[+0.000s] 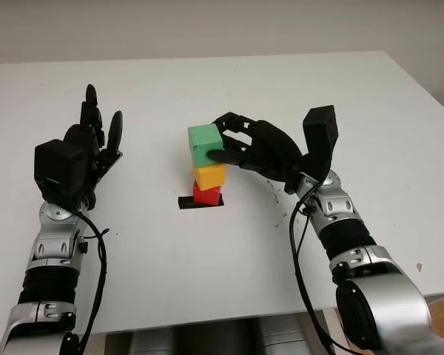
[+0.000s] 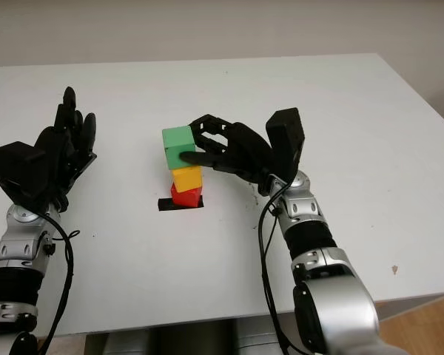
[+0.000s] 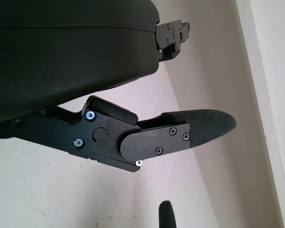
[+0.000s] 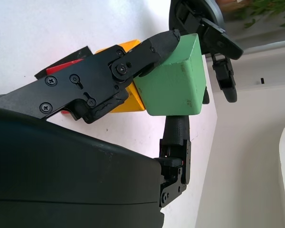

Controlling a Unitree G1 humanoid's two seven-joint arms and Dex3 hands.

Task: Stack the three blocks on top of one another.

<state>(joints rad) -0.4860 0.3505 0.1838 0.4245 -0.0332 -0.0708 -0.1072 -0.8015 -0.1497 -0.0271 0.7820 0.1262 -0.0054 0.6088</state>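
A flat white worktop (image 1: 207, 281) carries the scene, its far edge meeting a pale wall. Near the middle of the worktop lies a small black rectangular marker (image 1: 186, 202), a strip of dark tape flat on the surface, and the tower stands on it. A few tiny dark specks dot the worktop on the right hand's side of the tower, and another speck lies close to the near right corner. Nothing else stands near the blocks.

The small red cube-shaped block (image 1: 206, 194) sits at the bottom on the black marker. The yellow cube-shaped block (image 1: 209, 175) rests on top of it. The larger green cube-shaped block (image 1: 205, 143) is on top of the yellow one, overhanging it somewhat and turned a little against it.

The black three-fingered right hand (image 1: 240, 146) reaches in from the near right side and is closed around the green block: one finger presses across its near face, the others curl over its far side, as the right wrist view shows, with the green block (image 4: 173, 80) pinched between the fingers (image 4: 133, 61).

The black left hand (image 1: 96, 133) is open, holding nothing, raised over the left part of the worktop, well apart from the tower.
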